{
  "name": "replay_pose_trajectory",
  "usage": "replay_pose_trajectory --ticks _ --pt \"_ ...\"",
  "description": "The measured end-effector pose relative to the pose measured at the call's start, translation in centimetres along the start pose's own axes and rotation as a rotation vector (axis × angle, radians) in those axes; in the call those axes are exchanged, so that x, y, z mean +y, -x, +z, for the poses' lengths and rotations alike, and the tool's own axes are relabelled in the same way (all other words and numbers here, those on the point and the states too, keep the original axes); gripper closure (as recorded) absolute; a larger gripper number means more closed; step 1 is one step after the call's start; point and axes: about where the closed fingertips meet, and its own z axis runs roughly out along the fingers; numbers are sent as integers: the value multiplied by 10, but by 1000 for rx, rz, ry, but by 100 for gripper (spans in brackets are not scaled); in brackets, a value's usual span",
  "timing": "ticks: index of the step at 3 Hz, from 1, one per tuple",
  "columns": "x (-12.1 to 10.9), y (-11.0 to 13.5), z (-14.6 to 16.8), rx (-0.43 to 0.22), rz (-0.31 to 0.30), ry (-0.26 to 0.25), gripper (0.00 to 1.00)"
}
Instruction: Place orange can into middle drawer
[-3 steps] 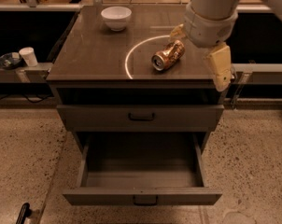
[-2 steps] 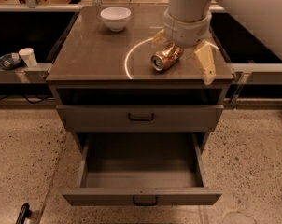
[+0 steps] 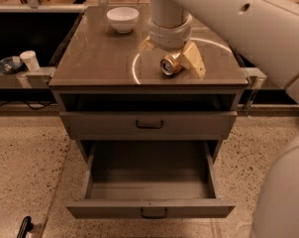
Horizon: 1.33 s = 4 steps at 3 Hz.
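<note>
The orange can (image 3: 170,64) lies on its side on the cabinet top (image 3: 100,58), silver lid end facing the camera. My gripper (image 3: 169,54) hangs from the white arm right above it, open. One tan finger (image 3: 194,61) stands to the can's right and the other tan finger (image 3: 145,45) to its left, so the can lies between them. The middle drawer (image 3: 149,208) is pulled fully out below, and its inside is bare. The like drawer above it is partly open.
A white bowl (image 3: 123,19) stands at the back left of the cabinet top. A white cup (image 3: 29,60) and a small dish (image 3: 7,65) sit on a low shelf to the left. The big white arm fills the upper right. The floor is speckled.
The arm has swung left and come over the can. The fingers, which were to the can's right, now stand on either side of it. The can has not moved.
</note>
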Motion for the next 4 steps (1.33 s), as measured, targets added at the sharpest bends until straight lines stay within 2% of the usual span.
replay_pose_trajectory --ticks 1,2,3,4 --pt "-30 -9 13 -23 -16 5 0" --pt "-51 -29 24 5 6 11 0" --pt "-59 -51 36 23 32 31 0" --pt "-60 -61 39 26 40 35 0"
